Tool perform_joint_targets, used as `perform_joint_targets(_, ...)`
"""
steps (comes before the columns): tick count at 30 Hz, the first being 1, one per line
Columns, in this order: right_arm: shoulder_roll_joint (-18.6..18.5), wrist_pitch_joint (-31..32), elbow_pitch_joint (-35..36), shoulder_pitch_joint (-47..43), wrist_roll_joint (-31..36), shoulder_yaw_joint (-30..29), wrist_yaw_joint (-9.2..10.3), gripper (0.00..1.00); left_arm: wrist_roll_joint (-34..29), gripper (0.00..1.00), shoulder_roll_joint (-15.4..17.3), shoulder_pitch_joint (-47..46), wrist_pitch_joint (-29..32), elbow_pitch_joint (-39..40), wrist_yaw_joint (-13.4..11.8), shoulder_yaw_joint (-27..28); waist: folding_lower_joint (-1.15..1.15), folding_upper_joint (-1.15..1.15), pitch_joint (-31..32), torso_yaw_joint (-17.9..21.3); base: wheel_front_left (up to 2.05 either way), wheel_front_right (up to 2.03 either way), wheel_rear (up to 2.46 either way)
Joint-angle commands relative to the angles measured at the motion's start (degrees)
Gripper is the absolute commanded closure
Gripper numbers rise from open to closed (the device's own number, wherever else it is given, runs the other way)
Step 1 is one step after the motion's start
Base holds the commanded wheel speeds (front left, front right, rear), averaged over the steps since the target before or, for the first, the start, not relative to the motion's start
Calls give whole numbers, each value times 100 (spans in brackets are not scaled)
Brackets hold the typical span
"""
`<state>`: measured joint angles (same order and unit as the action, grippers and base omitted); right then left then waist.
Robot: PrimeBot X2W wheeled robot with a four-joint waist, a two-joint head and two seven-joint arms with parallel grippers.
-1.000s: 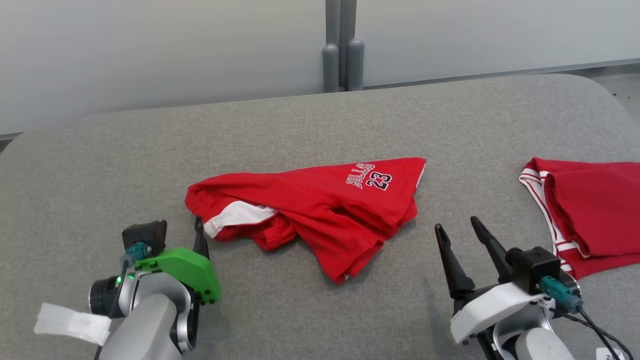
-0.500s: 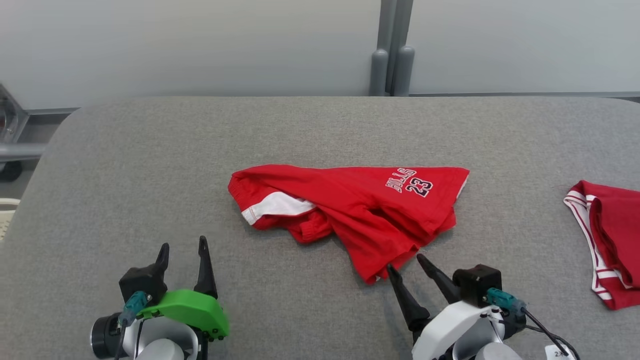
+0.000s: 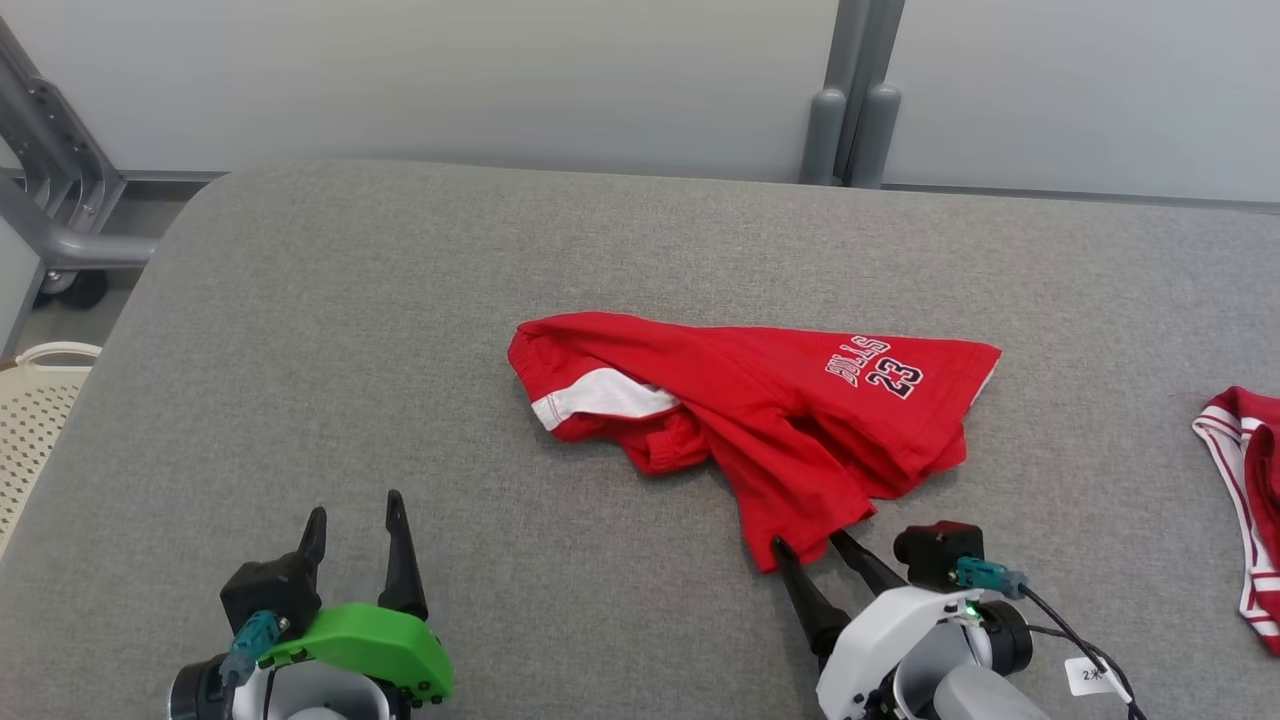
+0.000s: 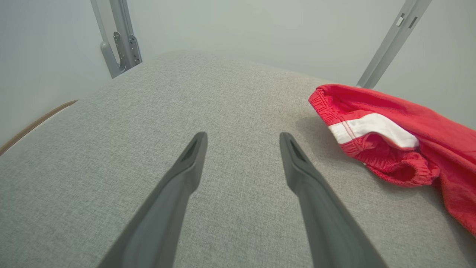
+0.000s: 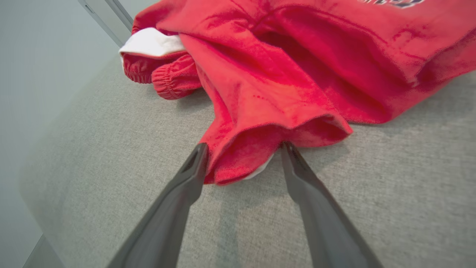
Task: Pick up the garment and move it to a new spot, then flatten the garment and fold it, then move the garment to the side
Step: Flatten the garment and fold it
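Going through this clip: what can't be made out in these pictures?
Second red garment: head view, cut off by the right edge.
Paper tag: head view, print too small to read.
Red shorts: every view, own folds hide the lower layers.
Cream basket: head view, cut off by the left edge.

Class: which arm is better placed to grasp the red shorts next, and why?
Right. The right claw, open, straddles the near hem of the red shorts; the left claw, also open, sits apart over the grey table.

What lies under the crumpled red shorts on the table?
The grey table shows around the shorts. At the near hem a white edge peeks out. Anything else beneath is covered.
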<state>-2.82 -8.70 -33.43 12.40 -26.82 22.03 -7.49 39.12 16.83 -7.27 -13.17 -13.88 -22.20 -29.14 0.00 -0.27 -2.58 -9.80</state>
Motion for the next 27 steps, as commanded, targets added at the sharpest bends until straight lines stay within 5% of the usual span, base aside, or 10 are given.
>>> perform_joint_targets(1,-19,-97,-204,169,-86,73,0,47,2,0,48,113,9,27,-35,27,0,27,-30,-42,0,0,0)
perform_joint_targets(5,-19,-239,-492,357,-215,195,0,100,13,0,42,128,14,63,-70,17,0,27,-27,-62,0,0,0)
perform_joint_targets(17,-21,-539,179,701,131,-93,0,100,84,0,35,250,-22,118,-115,40,0,27,35,203,0,0,0)
perform_joint_targets(27,-581,408,773,1549,897,-814,0,100,-11,0,-70,27,-45,168,-2,-118,0,27,-105,48,0,0,0)
